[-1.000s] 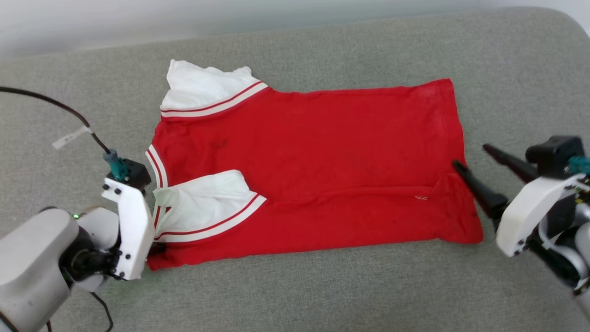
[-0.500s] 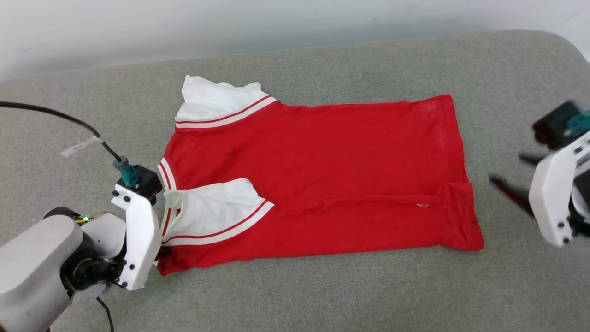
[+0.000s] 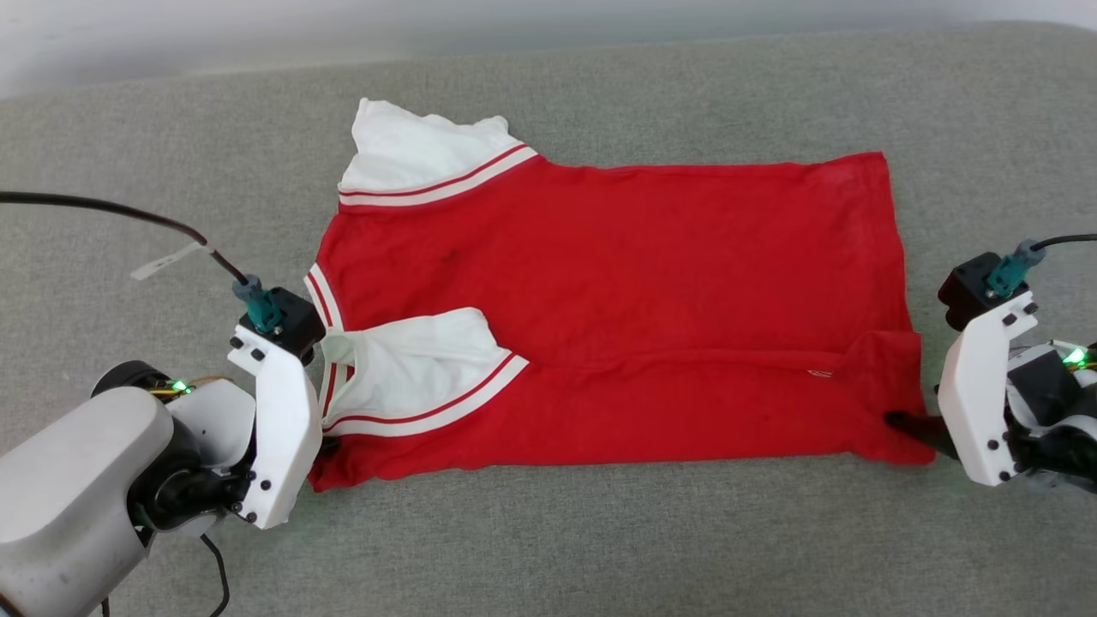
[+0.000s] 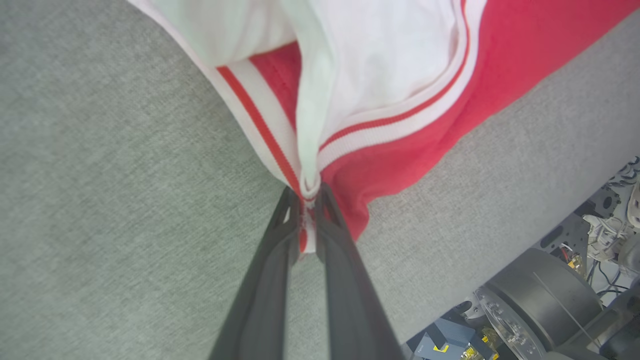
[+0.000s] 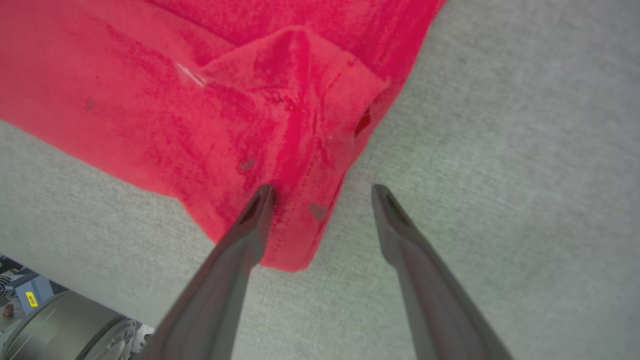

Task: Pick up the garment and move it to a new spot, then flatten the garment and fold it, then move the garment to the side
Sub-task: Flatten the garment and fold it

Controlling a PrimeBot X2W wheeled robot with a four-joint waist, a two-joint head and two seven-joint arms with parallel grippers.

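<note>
In the head view, the garment (image 3: 617, 300) lies flat on the grey cushion (image 3: 548, 548), with its collar to the left and its hem to the right. The left gripper (image 3: 326, 446) is at the near left corner and the right gripper (image 3: 910, 422) at the near right corner. In the left wrist view, the two fingers (image 4: 280, 250) are pressed together on the striped trim (image 4: 260, 130) at the edge. In the right wrist view, the jaws stand wide apart and hold nothing; one finger (image 5: 255, 210) rests on the red hem corner and the other is over the cushion. The cloth looks light, soft and limp, so it will probably sag. I think it is best to hold it at the corners, with both layers together.
</note>
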